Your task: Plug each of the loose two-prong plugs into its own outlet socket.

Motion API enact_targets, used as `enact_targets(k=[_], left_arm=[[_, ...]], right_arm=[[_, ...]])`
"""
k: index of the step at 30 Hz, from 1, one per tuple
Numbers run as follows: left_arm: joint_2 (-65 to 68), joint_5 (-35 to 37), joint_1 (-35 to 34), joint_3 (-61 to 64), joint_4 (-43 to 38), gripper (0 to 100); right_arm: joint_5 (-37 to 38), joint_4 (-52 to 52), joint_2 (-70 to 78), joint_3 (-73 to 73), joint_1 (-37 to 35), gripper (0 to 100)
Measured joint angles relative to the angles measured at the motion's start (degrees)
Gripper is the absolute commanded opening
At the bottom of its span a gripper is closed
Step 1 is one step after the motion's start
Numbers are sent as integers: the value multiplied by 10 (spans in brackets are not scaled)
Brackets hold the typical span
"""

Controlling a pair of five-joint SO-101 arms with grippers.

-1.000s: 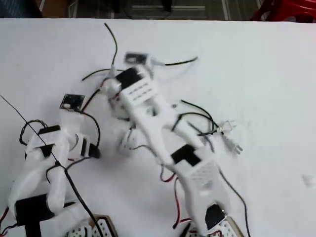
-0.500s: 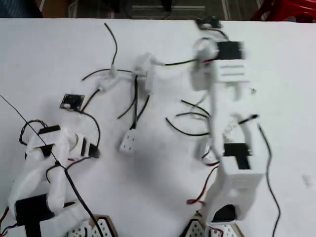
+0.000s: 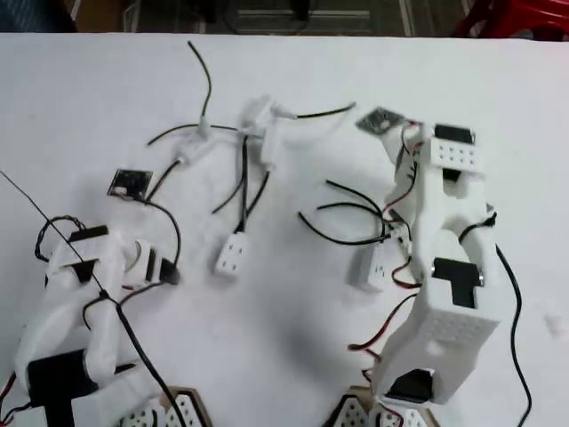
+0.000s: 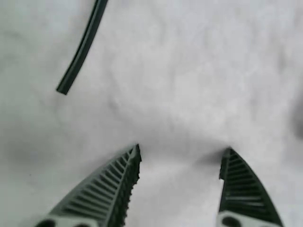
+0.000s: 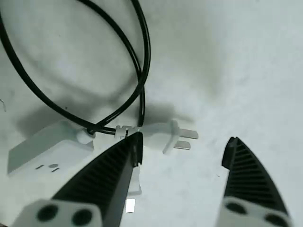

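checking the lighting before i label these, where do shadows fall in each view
High view: faint grey shade across the near part of the table. Right wrist view: the plug and black cable throw soft shadows on the table beside them. Left wrist view: a dim patch just ahead of the left gripper.

The high camera is looking down over the whole surface (image 3: 498, 80). Both wrist cameras are peering past the left end effector (image 4: 182, 149) and right end effector (image 5: 184, 137), close above it.

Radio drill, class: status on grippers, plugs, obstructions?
Left gripper open over table. Right gripper open at a loose plug, prongs bare, beside outlet socket. Black cord loops close by.
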Motion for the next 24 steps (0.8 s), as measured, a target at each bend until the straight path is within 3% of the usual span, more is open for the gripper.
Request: enact_targets(k=[6,11,20,24], left_arm=[[0,0,0,0,0,271],[0,0,5,0,0,271],[0,0,5,0,0,271],[0,0,5,0,-1,271]], right_arm=[[53,-135,-28,133,21,268],[111,-171,-27,181,25,134],[225,27,-31,133,68,175],[232,39,-26,114,91,176]])
